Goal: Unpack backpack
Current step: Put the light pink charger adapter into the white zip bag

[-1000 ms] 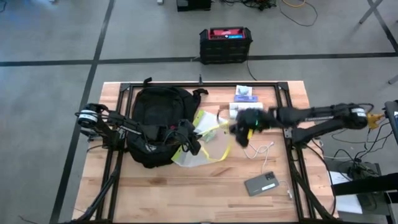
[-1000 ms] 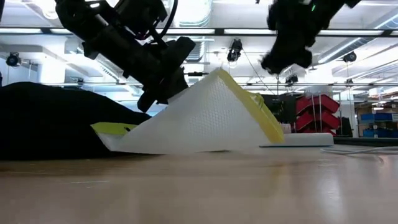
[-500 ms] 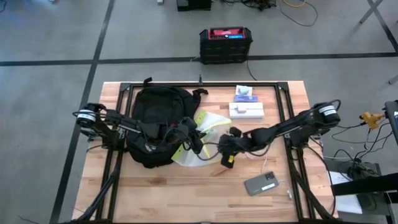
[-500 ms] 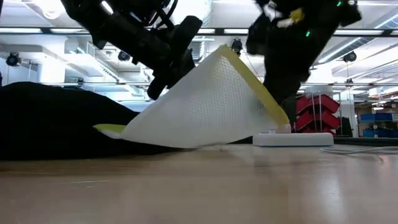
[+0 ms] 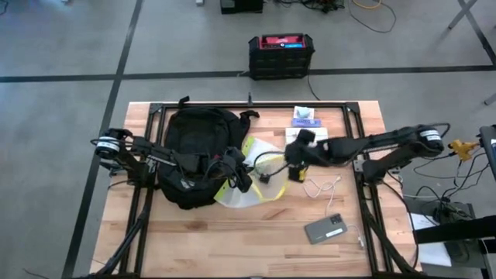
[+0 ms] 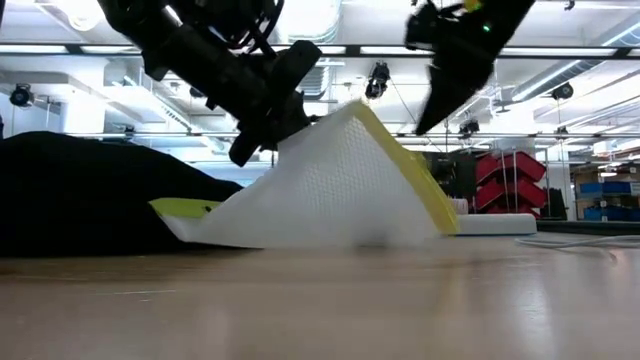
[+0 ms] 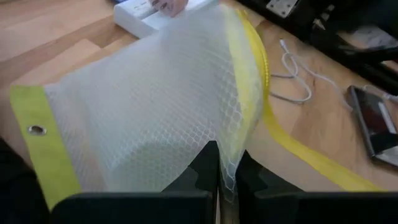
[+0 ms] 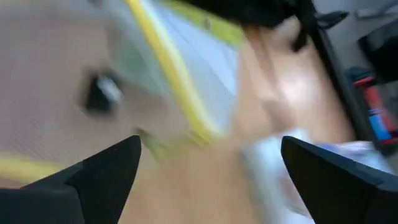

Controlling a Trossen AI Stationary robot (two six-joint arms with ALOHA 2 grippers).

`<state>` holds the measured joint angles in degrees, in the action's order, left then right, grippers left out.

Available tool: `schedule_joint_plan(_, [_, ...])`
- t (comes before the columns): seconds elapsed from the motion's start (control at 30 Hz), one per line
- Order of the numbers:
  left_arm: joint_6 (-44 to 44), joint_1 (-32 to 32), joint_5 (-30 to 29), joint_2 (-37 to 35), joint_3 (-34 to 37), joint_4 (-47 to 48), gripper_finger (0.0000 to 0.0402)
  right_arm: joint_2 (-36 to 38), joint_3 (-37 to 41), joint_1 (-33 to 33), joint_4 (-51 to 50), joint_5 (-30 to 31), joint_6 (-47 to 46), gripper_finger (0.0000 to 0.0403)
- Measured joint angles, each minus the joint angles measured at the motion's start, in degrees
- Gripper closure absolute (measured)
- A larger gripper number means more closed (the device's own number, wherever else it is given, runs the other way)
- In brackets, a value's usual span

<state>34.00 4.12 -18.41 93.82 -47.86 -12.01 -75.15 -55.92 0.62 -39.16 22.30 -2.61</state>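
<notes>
The black backpack (image 5: pixel 198 155) lies on the table's left half. Beside it is a white mesh pouch (image 5: pixel 256 167) with yellow trim, which stands tilted like a tent in the low view (image 6: pixel 340 190). My left gripper (image 7: pixel 219 180) reaches across the backpack and is shut on the pouch. My right gripper (image 5: pixel 298 153) hangs in the air just right of the pouch, above its yellow zip edge (image 6: pixel 410 165). Its fingers stand wide open with nothing between them (image 8: pixel 211 180). My left gripper pinches the pouch's mesh wall (image 7: pixel 231 158) between its two fingers, close beside the yellow zip strip. The fingers come from the table's left, slanting down. The pinched part is raised; the pouch's lower edge (image 6: pixel 300 240) rests on the table.
A white power strip (image 5: pixel 308 138) and a small box (image 5: pixel 304 116) lie behind my right gripper. A white cable (image 5: pixel 324 186) and a phone (image 5: pixel 327 229) lie nearer the front. Black frame rails (image 5: pixel 360 155) run along the table. A black box with a red top (image 5: pixel 280 56) stands on the floor beyond.
My right gripper dipped toward the pouch's yellow edge and the table's near left, then drew back up and toward the far right. The pouch's lower edge came off the table for a moment and has settled back. My left gripper kept its hold.
</notes>
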Motion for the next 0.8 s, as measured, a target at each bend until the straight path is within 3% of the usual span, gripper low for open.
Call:
schedule_joint_plan(0.07, [0.00,0.14,-0.01,0.00,0.01,0.08,0.0402,1.59,1.67,-3.48,-1.61,-1.60,8.63,0.0038])
schedule_joint_plan(0.2, [0.00,0.33,-0.01,0.00,0.07,0.10,0.0402,2.13,4.00,-12.83,-1.58,-11.86,21.66,0.0046])
schedule_joint_plan(0.33, [-0.04,0.37,-0.01,0.00,0.10,0.09,0.0402,-0.21,4.14,-22.12,-0.94,-15.02,30.09,0.0050])
schedule_joint_plan(0.53, [-0.44,0.37,-0.01,0.04,0.32,0.08,0.0402,-5.74,3.03,-33.18,-0.87,-21.11,37.22,0.0051])
schedule_joint_plan(0.8, [-1.49,0.37,-0.46,0.07,0.87,0.10,0.0402,-14.81,-0.43,-37.20,-0.52,-21.30,42.54,0.0064])
